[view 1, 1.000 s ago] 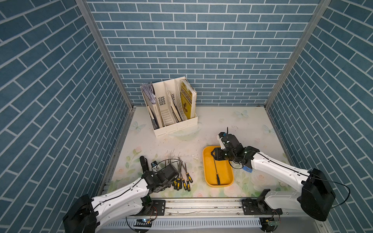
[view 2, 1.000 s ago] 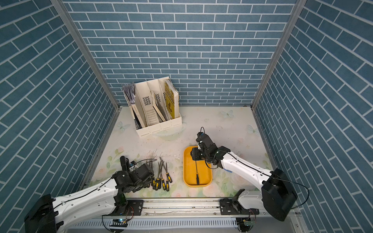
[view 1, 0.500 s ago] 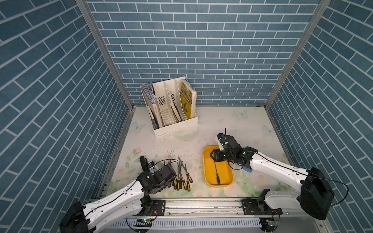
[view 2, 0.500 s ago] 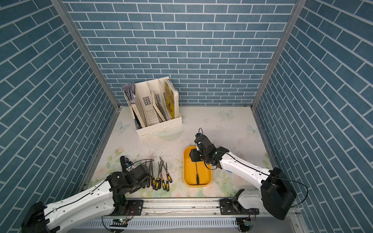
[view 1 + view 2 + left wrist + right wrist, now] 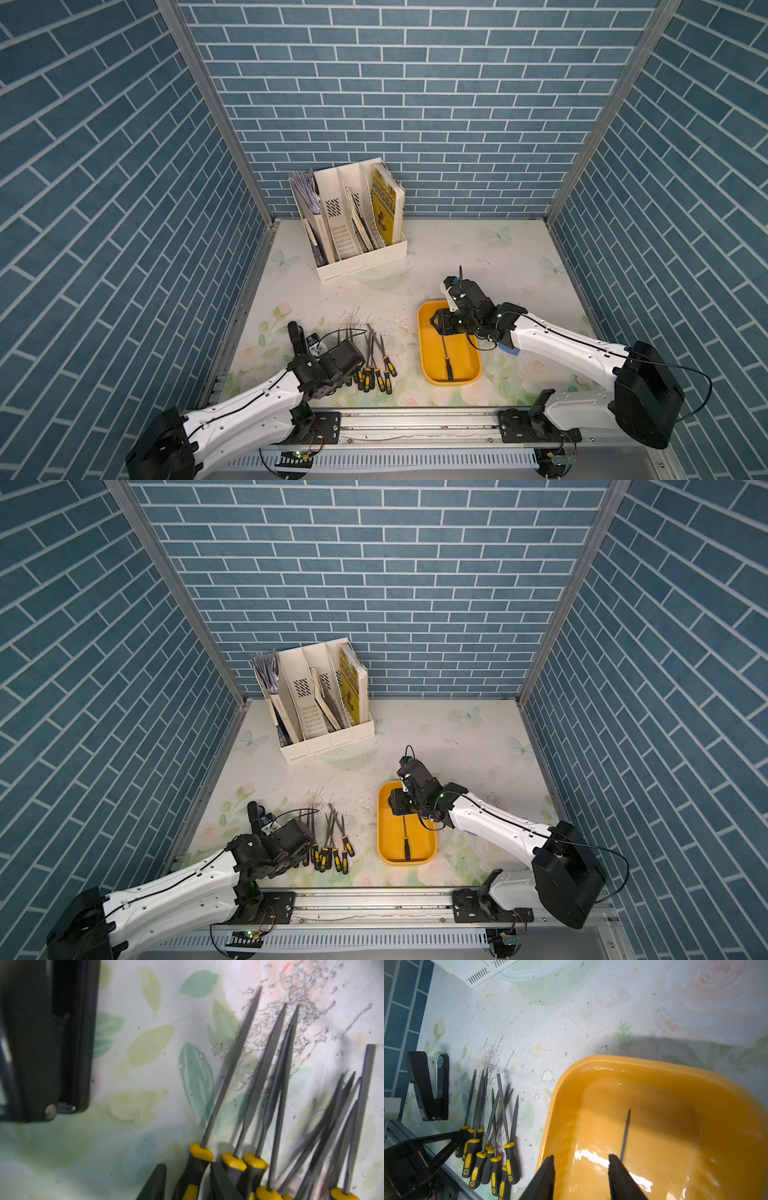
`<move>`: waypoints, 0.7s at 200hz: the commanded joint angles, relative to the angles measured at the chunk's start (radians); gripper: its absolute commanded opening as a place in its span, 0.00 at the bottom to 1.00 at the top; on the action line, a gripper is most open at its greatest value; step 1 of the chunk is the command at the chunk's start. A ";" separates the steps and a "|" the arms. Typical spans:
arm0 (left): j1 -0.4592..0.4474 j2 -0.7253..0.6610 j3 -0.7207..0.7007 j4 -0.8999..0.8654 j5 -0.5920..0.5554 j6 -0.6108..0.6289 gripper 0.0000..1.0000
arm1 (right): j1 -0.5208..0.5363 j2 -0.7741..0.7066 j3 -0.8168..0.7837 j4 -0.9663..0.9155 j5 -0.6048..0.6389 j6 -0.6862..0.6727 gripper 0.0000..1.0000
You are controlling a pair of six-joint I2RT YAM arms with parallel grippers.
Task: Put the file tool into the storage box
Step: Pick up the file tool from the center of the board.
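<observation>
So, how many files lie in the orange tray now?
1: one file lies lengthwise in the storage box, partly under the right gripper. Other files lie piled on the table.

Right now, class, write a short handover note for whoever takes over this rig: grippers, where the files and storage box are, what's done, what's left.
Right gripper: open, empty, over the storage box.
Left gripper: at the handles of the loose files; grip unclear.
Done: one file lies in the box.
To do: the loose files, on the table beside the box, go in.
</observation>
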 commanded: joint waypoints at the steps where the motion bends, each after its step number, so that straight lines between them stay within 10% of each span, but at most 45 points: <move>1: 0.019 0.033 -0.077 0.048 0.074 0.030 0.25 | 0.009 0.007 0.012 0.008 0.015 -0.003 0.45; 140: 0.022 -0.073 0.264 -0.188 0.049 0.180 0.09 | 0.012 0.065 0.133 0.036 -0.046 -0.042 0.45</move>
